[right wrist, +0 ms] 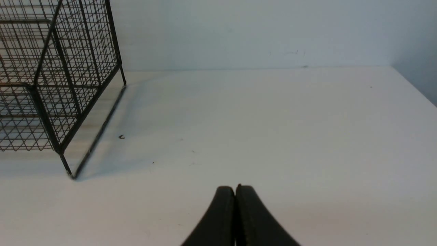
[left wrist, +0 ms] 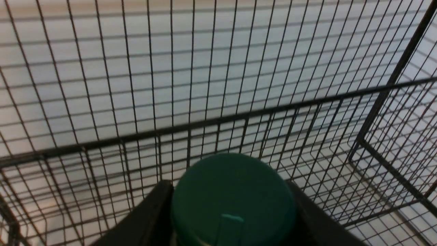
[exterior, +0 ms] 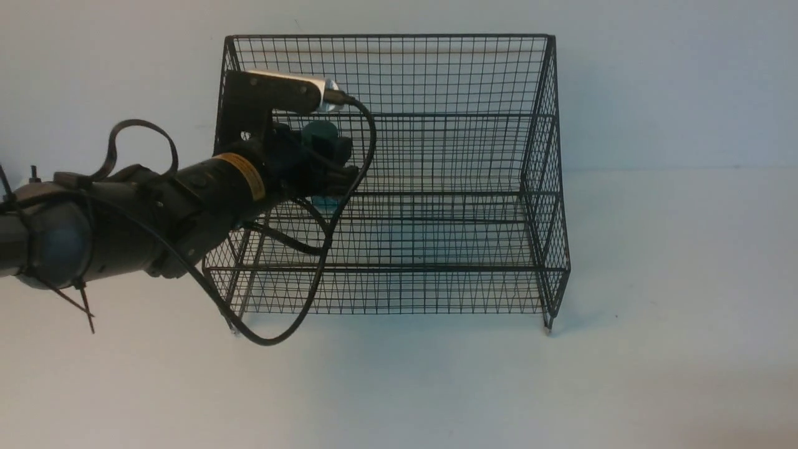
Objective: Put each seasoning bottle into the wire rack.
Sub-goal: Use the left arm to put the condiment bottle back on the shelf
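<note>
- The seasoning bottle [exterior: 321, 134] stood upright at the left end of the wire rack [exterior: 436, 156], inside its mesh and close to the rack's left side.
- Its dark green round cap sat roughly level with the rack's upper shelf, and a scrap of teal-blue label showed lower down, about at the front bar of the middle shelf.
- Whether its base touched a shelf of the rack could not be told, as the arm covered it.
- The left gripper [exterior: 330, 163] clasped the bottle, with a black finger pressed against each side just under the cap; the left wrist view showed the cap wedged between them and the rack's gridded back beyond.
- The left arm reached into the rack from its left front corner, with a black cable looping down in front of the rack's lower shelf.
- The right gripper [right wrist: 235, 189] hung well off the rack's right side, clenched, with its two jaws pressed flat together and nothing between them.
- The rack stood on a pale table [exterior: 654, 312], with its back toward a plain wall [exterior: 686, 75].
</note>
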Available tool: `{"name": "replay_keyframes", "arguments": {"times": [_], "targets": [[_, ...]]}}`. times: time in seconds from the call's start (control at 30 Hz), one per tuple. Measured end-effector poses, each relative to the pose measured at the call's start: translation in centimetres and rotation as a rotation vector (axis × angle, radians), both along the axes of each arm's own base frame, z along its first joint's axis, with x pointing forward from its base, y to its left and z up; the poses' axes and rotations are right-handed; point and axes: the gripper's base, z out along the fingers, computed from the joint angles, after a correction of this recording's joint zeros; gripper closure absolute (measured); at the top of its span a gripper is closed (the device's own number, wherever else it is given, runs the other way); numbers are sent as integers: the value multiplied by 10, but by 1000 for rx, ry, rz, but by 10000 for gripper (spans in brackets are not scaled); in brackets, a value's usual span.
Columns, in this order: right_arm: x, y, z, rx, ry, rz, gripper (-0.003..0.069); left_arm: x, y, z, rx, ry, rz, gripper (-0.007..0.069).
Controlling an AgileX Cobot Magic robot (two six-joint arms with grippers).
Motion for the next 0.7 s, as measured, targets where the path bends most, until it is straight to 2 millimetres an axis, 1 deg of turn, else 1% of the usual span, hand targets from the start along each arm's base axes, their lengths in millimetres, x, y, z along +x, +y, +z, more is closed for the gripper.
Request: {"name": "replay_keyframes", "arguments": {"times": [0.13,0.43,0.47,0.7], "targets": [[0,0,0,0,0,0,674,3,-1,-12,5,18,-5,290],[0,0,0,0,0,0,674,11,-3,-18,-56,13,20,290],[0,0,0,0,0,0,674,12,-3,-23,-72,33,35,283],[0,0,0,0,0,0,674,13,-3,-24,-85,34,42,219]]}}
